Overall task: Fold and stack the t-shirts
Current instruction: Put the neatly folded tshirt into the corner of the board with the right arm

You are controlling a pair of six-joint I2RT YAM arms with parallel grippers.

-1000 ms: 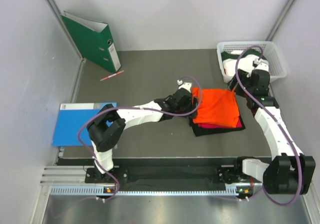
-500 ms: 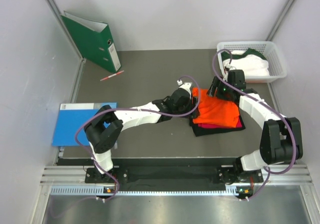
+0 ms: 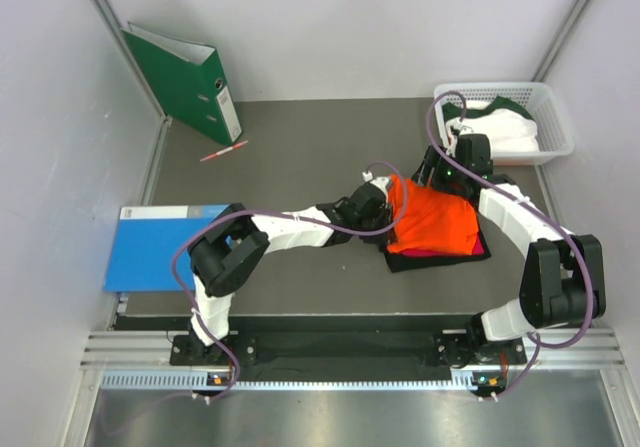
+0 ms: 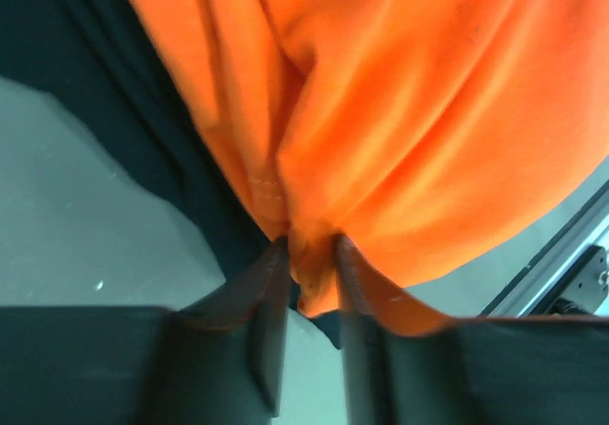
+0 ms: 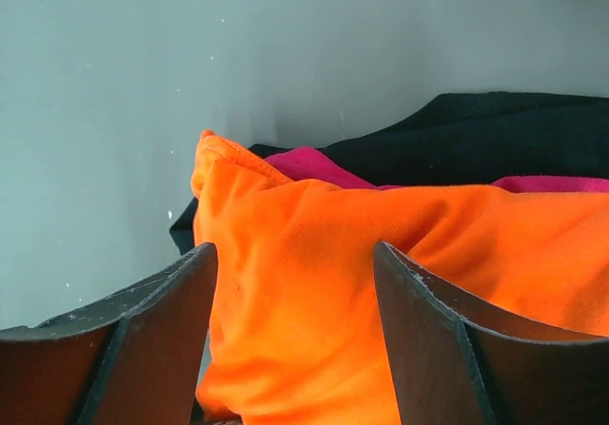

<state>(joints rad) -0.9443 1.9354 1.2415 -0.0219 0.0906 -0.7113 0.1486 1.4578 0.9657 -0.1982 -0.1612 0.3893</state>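
Orange cloth is bunched between the fingers of the left tool (image 4: 309,254), which is clamped on a small pucker at the near-left hem of the orange t-shirt (image 3: 432,219). The right tool (image 5: 293,254) stands at the far-left corner of the same shirt with its fingers apart, the cloth lying between them but not pinched.

The main risk, as I judge it, is the narrow bite on the left. A pull from so little cloth could drag the whole shirt sideways off the pile or open its fold instead of lifting an edge cleanly. The black t-shirt (image 3: 400,259) shows right beside that pinch, so a deeper bite could catch it as well. On the right, the magenta t-shirt (image 5: 304,165) peeks out just under the orange corner, and a low closing could take both layers. Uneven pulls from the two sides would wrinkle the top.

The orange t-shirt sits folded on top of the magenta and black ones, right of centre on the worktop (image 3: 300,157). Its surface is humped and creased towards the left pinch. The white t-shirt (image 3: 500,132) lies crumpled in the basket (image 3: 555,117), well apart from the pile.
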